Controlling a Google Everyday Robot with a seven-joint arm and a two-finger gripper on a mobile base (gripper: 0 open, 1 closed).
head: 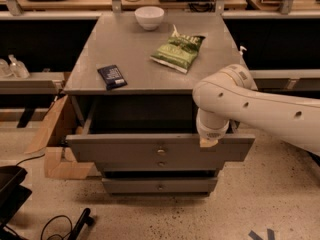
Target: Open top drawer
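The top drawer (125, 149) of the grey cabinet stands pulled well out toward me, its wide flat front with one small round metal knob (161, 151) in the middle. Its dark inside shows behind the front. My gripper (208, 142) hangs from the white arm at the drawer front's upper edge, right of the knob, with a tan tip showing over the rim. Two narrower drawer fronts (160, 186) sit shut below.
On the cabinet top (135, 54) lie a white bowl (149, 17), a green chip bag (179, 51) and a dark small packet (112, 76). A cardboard box (55, 144) stands at the cabinet's left. Cables and a black object lie on the floor at lower left.
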